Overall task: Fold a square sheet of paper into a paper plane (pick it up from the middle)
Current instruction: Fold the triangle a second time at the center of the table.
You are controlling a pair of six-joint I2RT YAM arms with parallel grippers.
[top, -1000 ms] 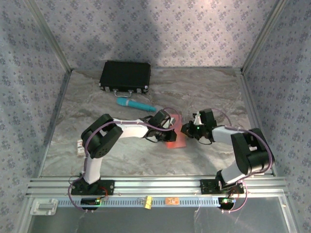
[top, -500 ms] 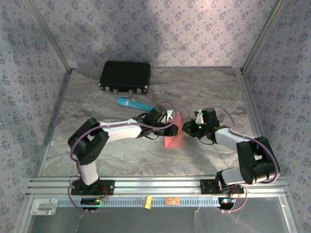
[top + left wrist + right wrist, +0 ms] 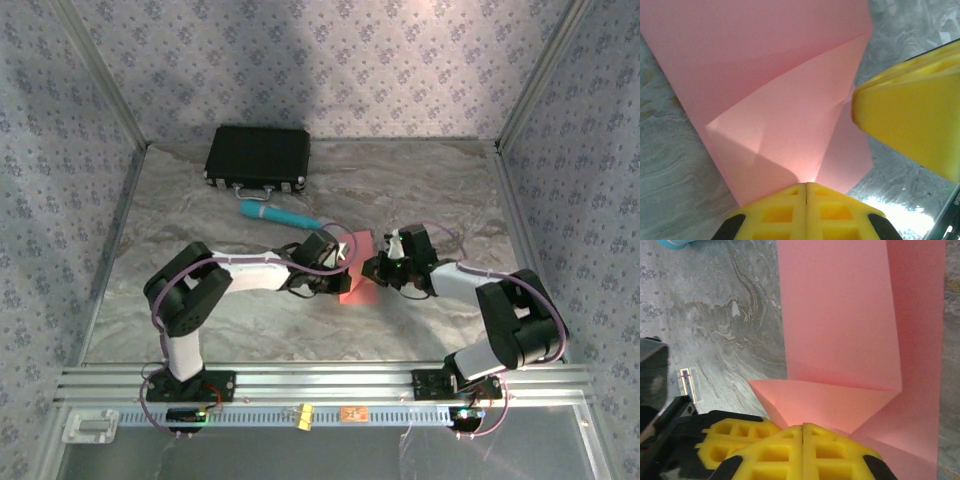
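You are partway through the folding. The thin salmon-pink square sheet of paper (image 3: 357,285) is already creased, no longer a flat square and not yet a dart. It sits about the middle of the grey marbled tabletop (image 3: 450,190), well apart from the black rectangular case (image 3: 258,157) in the far left corner and nearer to the teal cylinder (image 3: 280,213).

Your left gripper (image 3: 340,272) meets the paper from its left side and your right gripper (image 3: 378,268) from its right, the two close together. On the left wrist view the yellow fingers (image 3: 785,212) are pressed fully together, with the narrow end of the pink paper (image 3: 780,90) running into their seam, so it looks pinched there. The right gripper (image 3: 802,429) is likewise closed tight, on the edge of a folded triangular flap of the paper (image 3: 840,315).

The step in hand looks like forming a nose fold. Next you likely need to lay the flap flat along the centre line and press the crease. Keep one pinch steady while the other moves, or the thin paper may twist or tear.
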